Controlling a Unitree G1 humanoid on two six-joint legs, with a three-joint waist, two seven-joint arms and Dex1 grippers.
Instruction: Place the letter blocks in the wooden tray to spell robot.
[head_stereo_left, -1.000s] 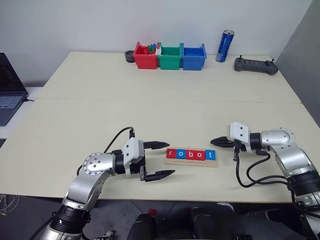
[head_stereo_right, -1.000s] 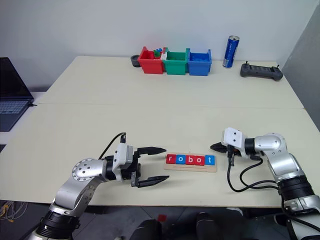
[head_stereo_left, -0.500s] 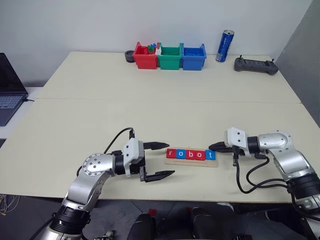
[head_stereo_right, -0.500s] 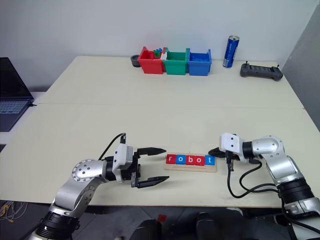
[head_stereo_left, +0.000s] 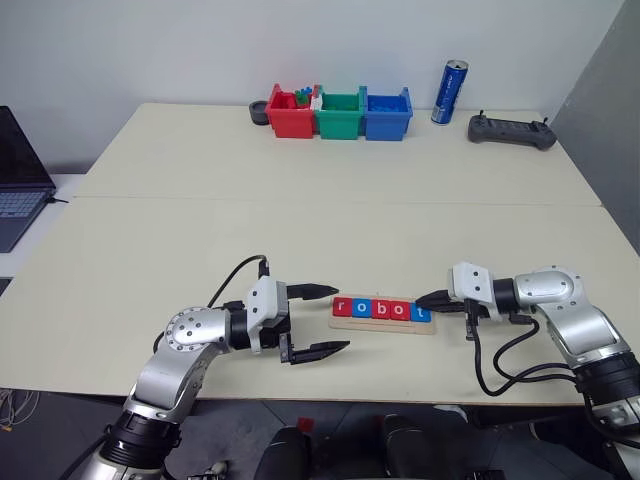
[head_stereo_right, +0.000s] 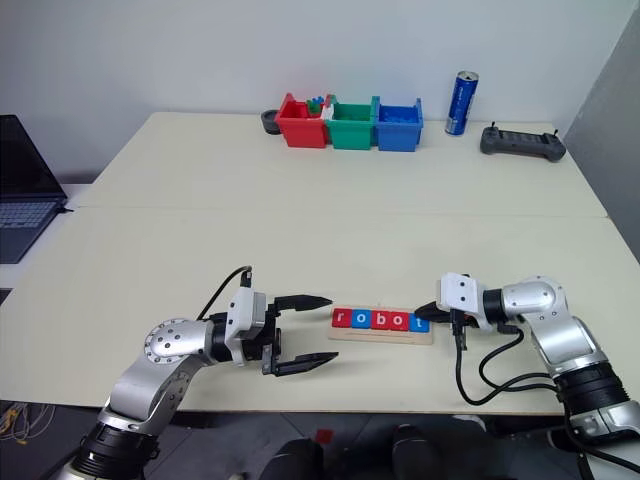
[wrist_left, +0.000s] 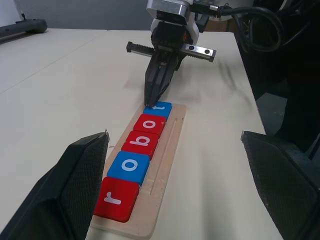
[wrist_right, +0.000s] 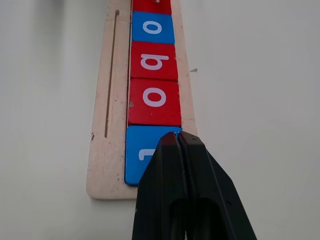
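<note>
We see the wooden tray (head_stereo_left: 383, 322) low and centre in the head views, its long axis running left to right, pale wood with a shallow lengthwise groove. Five flat square letter blocks (head_stereo_left: 381, 309) sit on it in a row: three red, two blue, white letters reading "robot". The right gripper (head_stereo_left: 424, 298), fingers pressed together, tips at the blue "t" end. The left gripper (head_stereo_left: 322, 320) spread wide, just left of the tray.
</note>
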